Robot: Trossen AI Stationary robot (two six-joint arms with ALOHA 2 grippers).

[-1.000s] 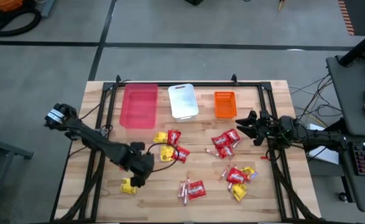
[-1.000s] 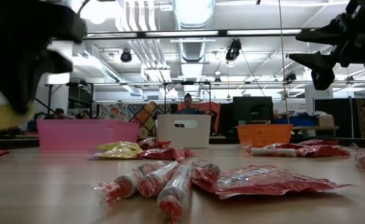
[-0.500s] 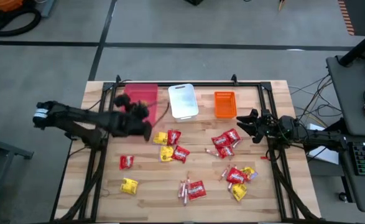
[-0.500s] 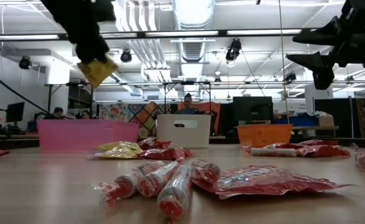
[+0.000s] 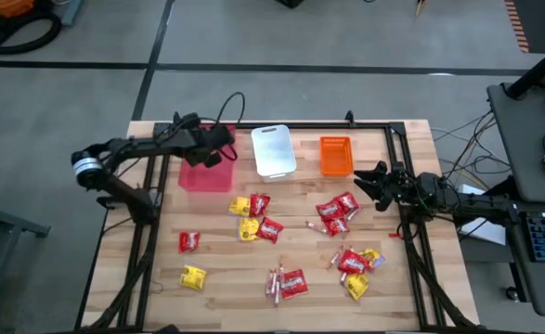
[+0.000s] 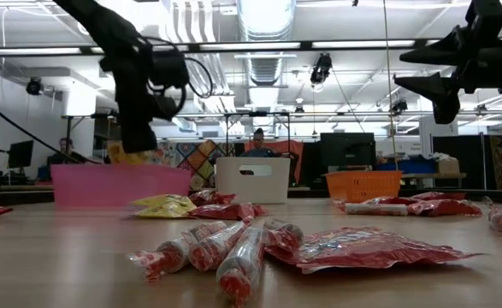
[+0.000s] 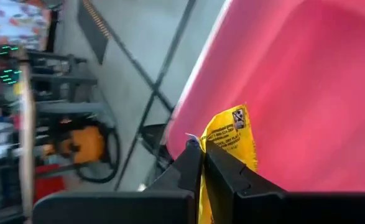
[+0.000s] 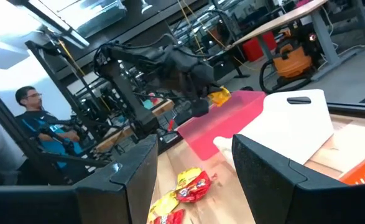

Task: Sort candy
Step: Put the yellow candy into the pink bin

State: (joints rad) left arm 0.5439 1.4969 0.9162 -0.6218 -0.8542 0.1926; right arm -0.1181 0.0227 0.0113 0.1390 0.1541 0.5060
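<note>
While the left gripper point(image 5: 218, 141) hangs over the pink bin point(image 5: 201, 174), its jaws are pinched tight on a yellow packet point(image 7: 231, 146), gripping it near one edge so that most of the wrapper sticks out past the fingertips. The left wrist view shows the packet against the bin's pink interior; the low view puts the yellow packet point(image 6: 133, 156) just above the bin's rim. The chief risk, as I judge it, is a bad release: the gripper sits near the bin's back wall in the high view, so a light wrapper let go from this height could flutter, catch the rim and land on the wooden table point(image 5: 226, 278) rather than inside. The wrapper could also cling to a finger and be carried back out.

The rest of the candy lies outside the bin: a red packet point(image 5: 188, 242) and another yellow one point(image 5: 193, 277) near the table's left side, a mixed cluster point(image 5: 255, 217) in the middle, pinkish sticks point(image 5: 276, 281) nearer the front edge, and red packets point(image 5: 337, 211) toward the right. The white bin point(image 5: 274, 151) and orange bin point(image 5: 336, 156) stand beside the pink one. The right gripper point(image 5: 367, 185) waits at the table's right edge, jaws half open and empty.
</note>
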